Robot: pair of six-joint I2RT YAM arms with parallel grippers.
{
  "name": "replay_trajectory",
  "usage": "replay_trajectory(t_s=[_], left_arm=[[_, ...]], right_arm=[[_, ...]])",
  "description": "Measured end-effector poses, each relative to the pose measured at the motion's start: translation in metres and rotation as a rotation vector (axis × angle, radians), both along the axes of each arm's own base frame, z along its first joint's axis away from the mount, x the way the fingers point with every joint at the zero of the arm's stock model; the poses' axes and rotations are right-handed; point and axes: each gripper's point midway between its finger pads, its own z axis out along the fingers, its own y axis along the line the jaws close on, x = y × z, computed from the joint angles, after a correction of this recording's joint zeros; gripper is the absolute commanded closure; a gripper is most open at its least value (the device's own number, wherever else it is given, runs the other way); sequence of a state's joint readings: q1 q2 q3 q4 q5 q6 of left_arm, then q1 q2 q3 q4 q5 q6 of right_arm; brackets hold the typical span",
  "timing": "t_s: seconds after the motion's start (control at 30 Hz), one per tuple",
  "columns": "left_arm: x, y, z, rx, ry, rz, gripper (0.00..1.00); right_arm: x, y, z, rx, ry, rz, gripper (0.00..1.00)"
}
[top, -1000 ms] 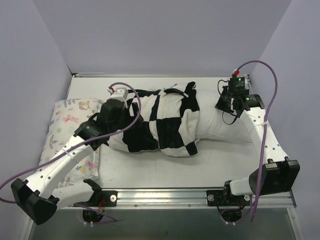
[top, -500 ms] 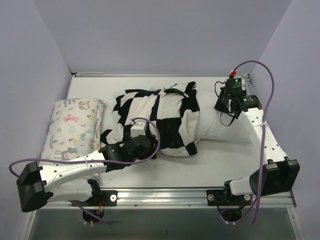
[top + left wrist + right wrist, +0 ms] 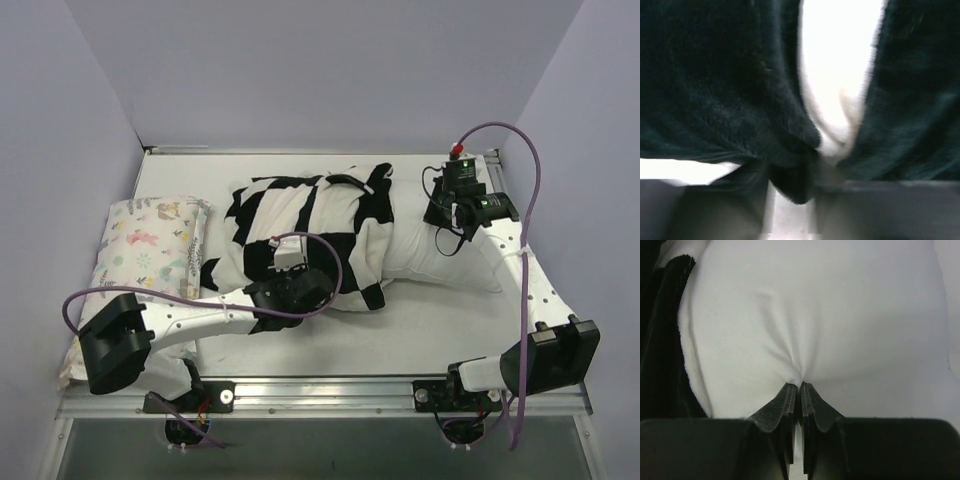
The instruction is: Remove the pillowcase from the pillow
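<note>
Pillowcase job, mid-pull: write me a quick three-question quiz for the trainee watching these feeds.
1. True or false: the right gripper is pinched shut on the bare white fabric of the pillow.
2. In the top view, where does the floral pillow lie? A: left of the pillowcase, apart from the work. B: on top of the pillowcase. C: under the right arm.
3. Fill in: the left gripper is at the pillowcase's ___ edge (near or far, counted from the arm bases).

Key: 1 true; 2 A; 3 near.
</note>
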State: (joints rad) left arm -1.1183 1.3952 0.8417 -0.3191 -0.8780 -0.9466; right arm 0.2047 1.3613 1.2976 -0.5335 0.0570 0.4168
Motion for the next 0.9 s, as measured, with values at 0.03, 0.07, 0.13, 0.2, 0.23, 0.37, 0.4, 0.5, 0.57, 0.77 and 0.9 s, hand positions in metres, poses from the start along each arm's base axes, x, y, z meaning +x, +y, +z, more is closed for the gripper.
replay_trajectory(t_s=[0.03,0.07,0.13,0.2,0.23,0.37,0.4,0.5,0.57,0.77,0.9], left_arm=[[0.003,-0.002,0.003,0.010,-0.009,0.013,0.84],[0.006,-0.003,0.006,0.014,-0.016,0.025,1.00],[0.011,-0.006,0.015,0.017,-0.033,0.040,1.00],[0.012,-0.005,0.024,0.015,-0.048,0.049,1.00],[0.011,-0.004,0.027,0.017,-0.055,0.046,1.00],[-0.004,-0.002,0.059,0.023,-0.097,-0.013,1.00],[-0.009,-0.003,0.074,0.026,-0.116,-0.037,1.00],[-0.020,-0.011,0.141,-0.001,-0.194,-0.112,1.00],[-0.021,-0.013,0.189,-0.031,-0.247,-0.139,1.00],[0.034,0.015,0.286,-0.161,-0.317,-0.081,1.00],[0.095,0.025,0.252,-0.142,-0.207,-0.057,1.00]], right_arm=[[0.000,0.001,0.000,-0.001,-0.001,0.003,1.00],[0.000,0.002,0.000,-0.005,-0.003,0.006,1.00],[0.001,0.002,0.001,-0.010,-0.008,0.010,1.00],[0.002,0.002,0.002,-0.015,-0.015,0.011,1.00],[0.002,0.002,0.003,-0.017,-0.019,0.012,1.00],[-0.001,0.001,0.011,-0.018,-0.041,0.019,1.00],[-0.002,0.001,0.014,-0.018,-0.047,0.021,1.00],[-0.005,0.000,0.029,-0.016,-0.070,0.023,1.00],[-0.005,0.000,0.047,-0.011,-0.098,0.025,1.00],[0.001,0.005,0.096,-0.001,-0.185,0.044,0.42],[0.019,0.015,0.120,0.017,-0.254,0.081,0.20]])
